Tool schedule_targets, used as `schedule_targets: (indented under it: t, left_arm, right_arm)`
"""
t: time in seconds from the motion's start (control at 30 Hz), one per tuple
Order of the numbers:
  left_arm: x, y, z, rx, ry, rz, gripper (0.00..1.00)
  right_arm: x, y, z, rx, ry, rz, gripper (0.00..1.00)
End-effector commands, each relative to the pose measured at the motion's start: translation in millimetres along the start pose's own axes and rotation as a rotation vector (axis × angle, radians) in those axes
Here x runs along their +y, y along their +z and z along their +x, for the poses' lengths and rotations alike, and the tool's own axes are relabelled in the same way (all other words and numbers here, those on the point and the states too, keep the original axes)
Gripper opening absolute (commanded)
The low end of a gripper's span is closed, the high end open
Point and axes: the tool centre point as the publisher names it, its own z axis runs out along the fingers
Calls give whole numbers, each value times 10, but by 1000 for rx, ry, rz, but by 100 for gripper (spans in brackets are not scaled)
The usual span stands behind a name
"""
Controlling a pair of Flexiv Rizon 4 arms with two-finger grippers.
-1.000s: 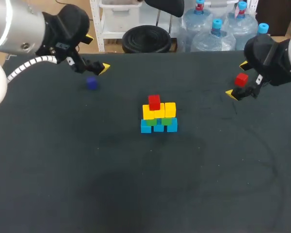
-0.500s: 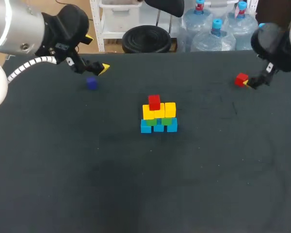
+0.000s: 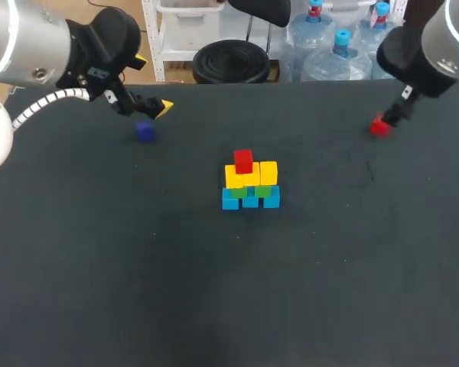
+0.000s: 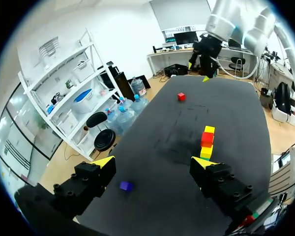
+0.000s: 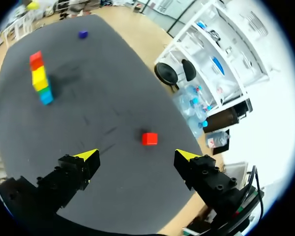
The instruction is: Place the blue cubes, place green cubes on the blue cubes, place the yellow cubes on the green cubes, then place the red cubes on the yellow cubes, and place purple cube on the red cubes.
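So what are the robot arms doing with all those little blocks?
They are building a tower of coloured cubes in the middle of the dark table: blue at the bottom, then green, yellow and one red cube on top. The right gripper hangs open over a loose red cube. The left gripper hovers open near the small purple cube.

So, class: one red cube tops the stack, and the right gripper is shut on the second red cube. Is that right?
Not quite. The right gripper is open: the second red cube lies on the table ahead of its spread fingers, untouched, as the right wrist view shows. One red cube does top the stack.
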Motion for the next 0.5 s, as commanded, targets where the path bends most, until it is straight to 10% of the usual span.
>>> schedule_targets:
  t: [0.03, 0.5]
  left_arm:
    - [3, -7, 13, -4, 1, 2, 100]
    - [3, -7, 13, -4, 1, 2, 100]
  right_arm:
    - [-228, 325, -100, 12, 31, -30, 100]
    - [-438, 775, -47, 39, 152, -105, 100]
